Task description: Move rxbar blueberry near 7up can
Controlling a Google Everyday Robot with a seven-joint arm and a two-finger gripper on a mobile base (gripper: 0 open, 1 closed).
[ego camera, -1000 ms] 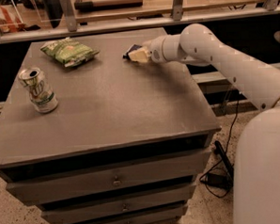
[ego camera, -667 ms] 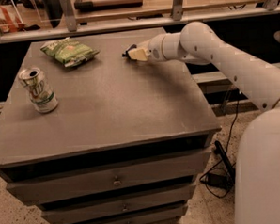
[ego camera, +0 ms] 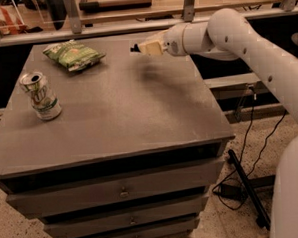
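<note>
The 7up can (ego camera: 40,96), silver-white and green, stands upright near the table's left edge. My gripper (ego camera: 137,47) is at the end of the white arm reaching in from the right. It hovers above the far middle of the grey table (ego camera: 124,122) and casts a shadow below itself. A small dark end of the rxbar blueberry (ego camera: 133,48) sticks out at the gripper's tip; the rest of the bar is hidden in the fingers. The gripper is far to the right of the can.
A crinkled green chip bag (ego camera: 73,55) lies at the far left of the table, behind the can. The table has drawers (ego camera: 124,193) below. A railing runs behind it. Black cables (ego camera: 245,178) lie on the floor at the right.
The gripper has lifted off the table top with the dark bar at its tip and moved slightly right. The can and the chip bag have not moved.
</note>
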